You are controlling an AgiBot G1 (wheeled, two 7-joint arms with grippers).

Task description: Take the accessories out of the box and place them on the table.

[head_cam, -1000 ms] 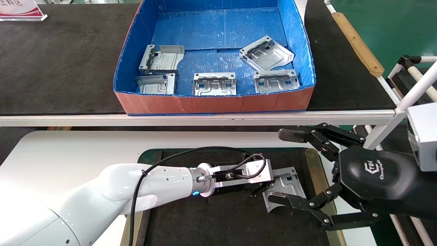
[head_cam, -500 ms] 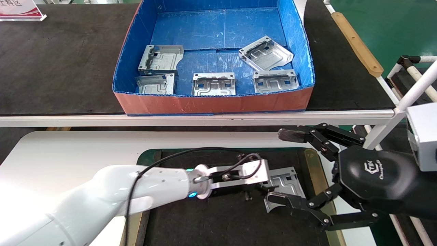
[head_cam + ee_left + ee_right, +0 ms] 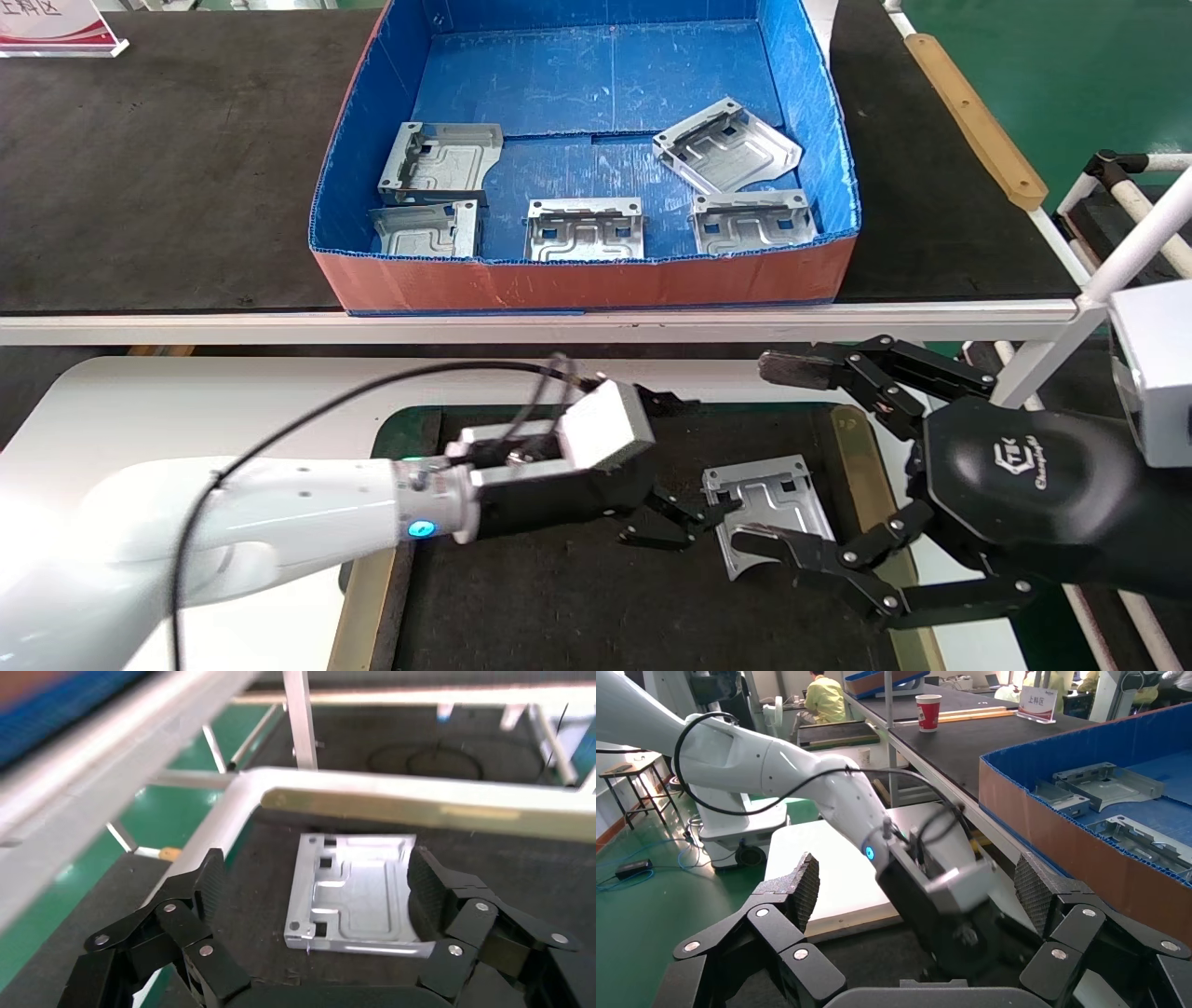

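— On the near tabletop [image 3: 186,401], what is being shown?

— One plate [image 3: 768,499] is lying flat on the black mat [image 3: 559,596], grooved face up. The left hand [image 3: 316,878] is being held wide and empty just beside it, with the plate framed between its fingers in the left wrist view. The right hand [image 3: 771,457] is also being held wide and empty, by the plate's right side. One of its fingers is crossing the plate's near edge in the head view; whether contact is being made cannot be told.

— And farther off?

— Beyond the tabletop, on the dark bench [image 3: 168,168], the box [image 3: 577,280] is being kept. Five plates [image 3: 584,230] are waiting on its blue floor. Three are being half hidden by the near wall, and two are lying deeper in, one left and one right.

— How is such a plate being judged to handle?

— It is being taken for thin stamped metal: stiff, fairly light and not fragile. The shiny faces are probably slippery, and the edges may be sharp.

— Where is hold being advised?

— An upturned flange is being favoured, pinched across its thickness. The flat face is offering little purchase. The two deeper plates are being judged the easier reach, since the near wall is likely crowding the others.
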